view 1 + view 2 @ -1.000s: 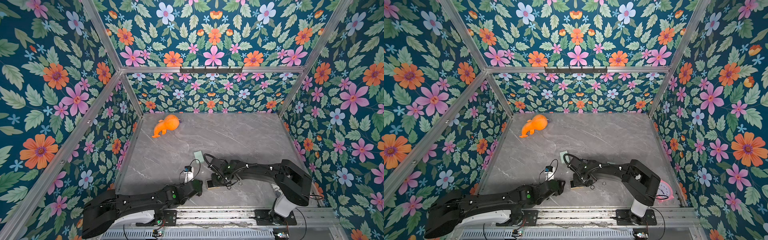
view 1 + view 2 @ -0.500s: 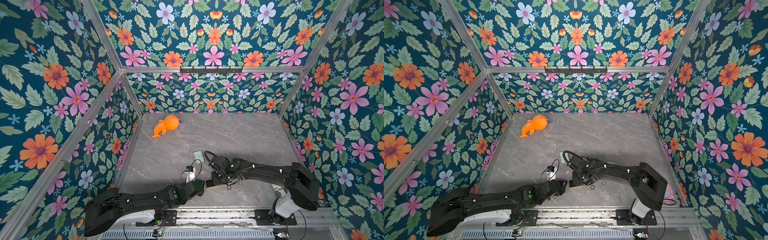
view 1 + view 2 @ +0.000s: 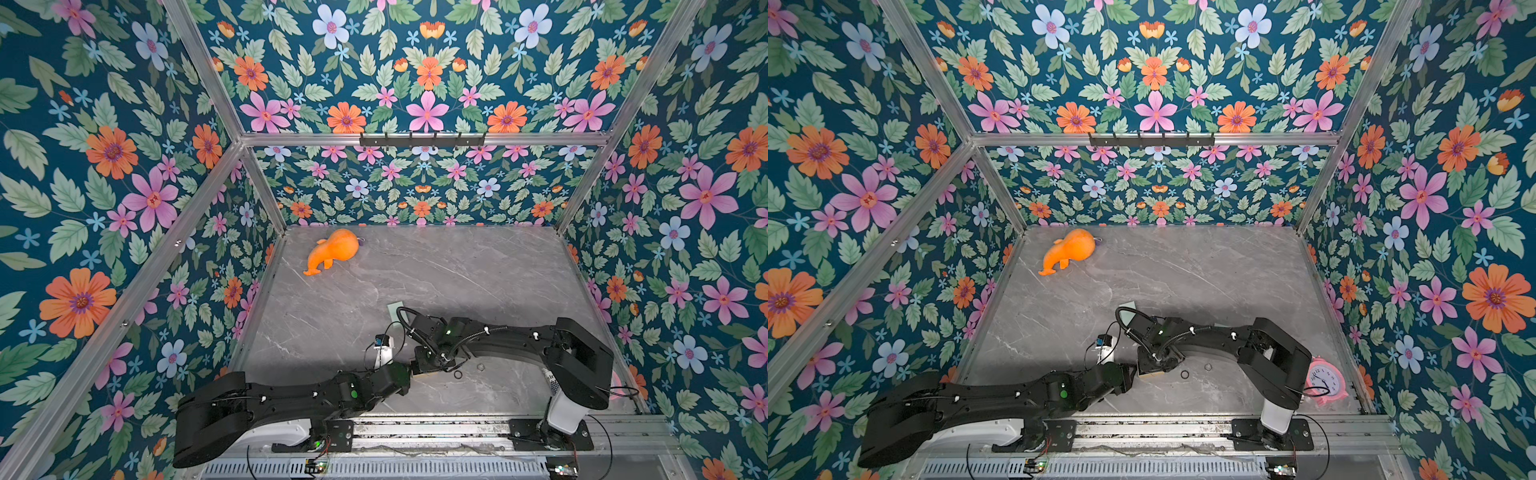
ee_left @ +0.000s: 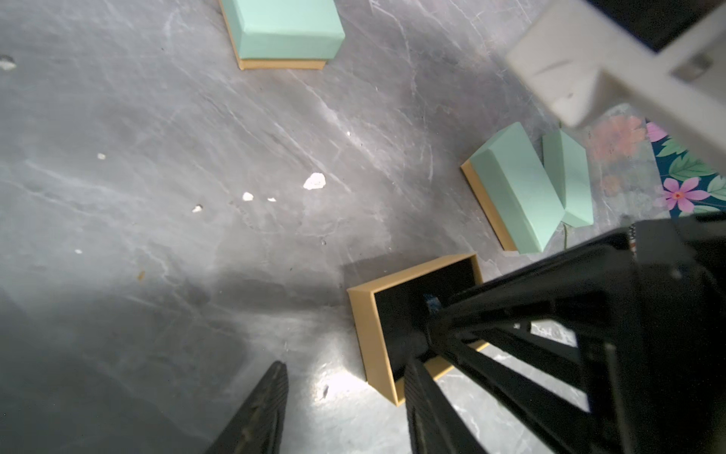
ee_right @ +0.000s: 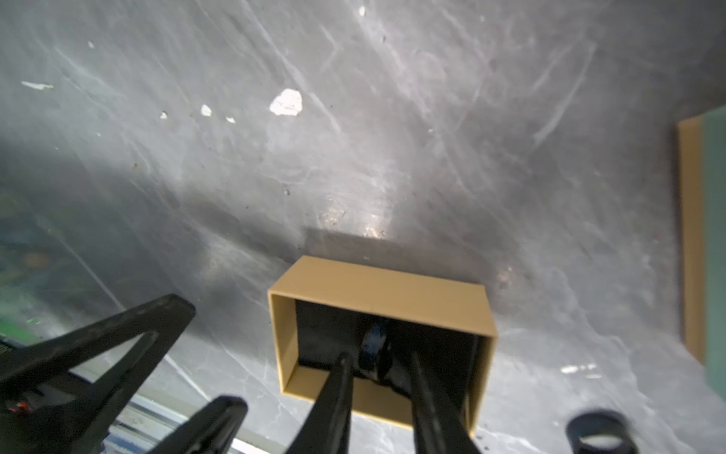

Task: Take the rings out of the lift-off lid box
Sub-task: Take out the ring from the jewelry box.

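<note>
The open tan box [image 5: 377, 287] with a black lining stands near the table's front edge, and its corner shows in the left wrist view [image 4: 369, 326]. My right gripper [image 5: 379, 357] reaches down into it, jaws a little apart, astride a small bluish ring [image 5: 371, 342] standing in the lining. My left gripper [image 4: 345, 363] is open just beside the box, with nothing between its fingers. Two rings lie loose on the table right of the box: a black one [image 3: 458, 375] and a silvery one [image 3: 481, 367]. In both top views the arms hide most of the box.
A closed mint-green box [image 4: 283, 27] and a second one [image 4: 514, 192] with a mint lid [image 4: 569, 177] leaning on it lie beyond the open box. An orange plush toy [image 3: 334, 249] lies at the back left. A pink alarm clock [image 3: 1325, 380] stands by the right arm's base.
My right wrist has shifted slightly left over the open box. The left arm has barely moved.
</note>
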{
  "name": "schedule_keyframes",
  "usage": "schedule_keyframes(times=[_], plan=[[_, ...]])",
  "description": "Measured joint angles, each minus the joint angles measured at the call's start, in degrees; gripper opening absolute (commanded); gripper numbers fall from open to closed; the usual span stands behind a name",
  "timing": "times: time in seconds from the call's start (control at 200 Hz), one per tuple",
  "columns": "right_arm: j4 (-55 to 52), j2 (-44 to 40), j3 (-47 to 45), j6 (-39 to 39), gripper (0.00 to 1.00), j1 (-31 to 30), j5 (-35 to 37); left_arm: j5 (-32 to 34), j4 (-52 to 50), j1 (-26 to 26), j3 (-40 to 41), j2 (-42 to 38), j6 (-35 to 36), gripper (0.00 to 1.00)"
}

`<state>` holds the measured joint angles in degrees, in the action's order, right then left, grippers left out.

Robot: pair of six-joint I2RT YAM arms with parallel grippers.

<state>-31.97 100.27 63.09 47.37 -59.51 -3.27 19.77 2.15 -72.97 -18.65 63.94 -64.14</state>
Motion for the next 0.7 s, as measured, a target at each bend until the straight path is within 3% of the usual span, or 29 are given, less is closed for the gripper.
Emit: schedule_keyframes(times=[0.285,0.7], plan=[[-0.4,1.5,0.9,0.0,0.27,-0.1,0.4,-0.1,2.1,-0.3,0.3,2.0,0.0,0.51],[-0.9,1.3,1.0,0.1,0.14,-0.2,0.5,-0.2,2.7,-0.5,-0.2,3.4,-0.2,0.51]])
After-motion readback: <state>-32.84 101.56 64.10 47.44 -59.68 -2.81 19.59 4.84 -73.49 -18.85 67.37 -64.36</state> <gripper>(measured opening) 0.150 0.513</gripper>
